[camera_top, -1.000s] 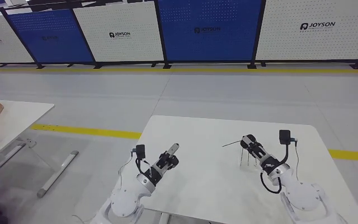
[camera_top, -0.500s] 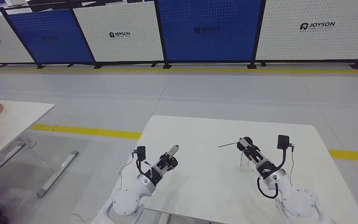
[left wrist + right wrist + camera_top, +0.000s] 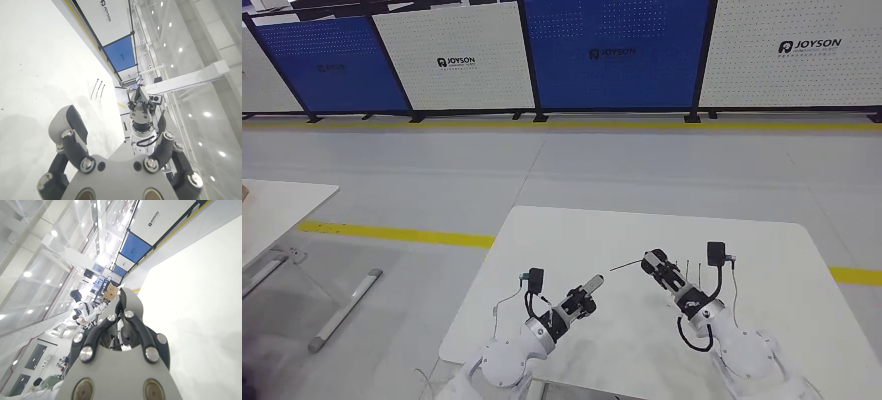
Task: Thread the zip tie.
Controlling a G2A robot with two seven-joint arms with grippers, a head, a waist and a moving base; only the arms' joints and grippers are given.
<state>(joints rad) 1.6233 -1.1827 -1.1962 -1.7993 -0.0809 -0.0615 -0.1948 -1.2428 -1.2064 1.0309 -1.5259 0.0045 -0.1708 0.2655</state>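
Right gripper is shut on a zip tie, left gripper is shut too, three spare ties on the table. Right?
Not quite: the left gripper is open, as the left wrist view shows. The right gripper is shut on a zip tie, and three spare ties lie on the table.

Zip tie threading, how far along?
Done: the right gripper is shut on one zip tie, its free end pointing toward the left gripper. In hand: the left gripper, fingers open, sits close to that end, not touching it. Left: grasp the end and feed it through the head; no loop is visible. Three spare ties lie on the table.
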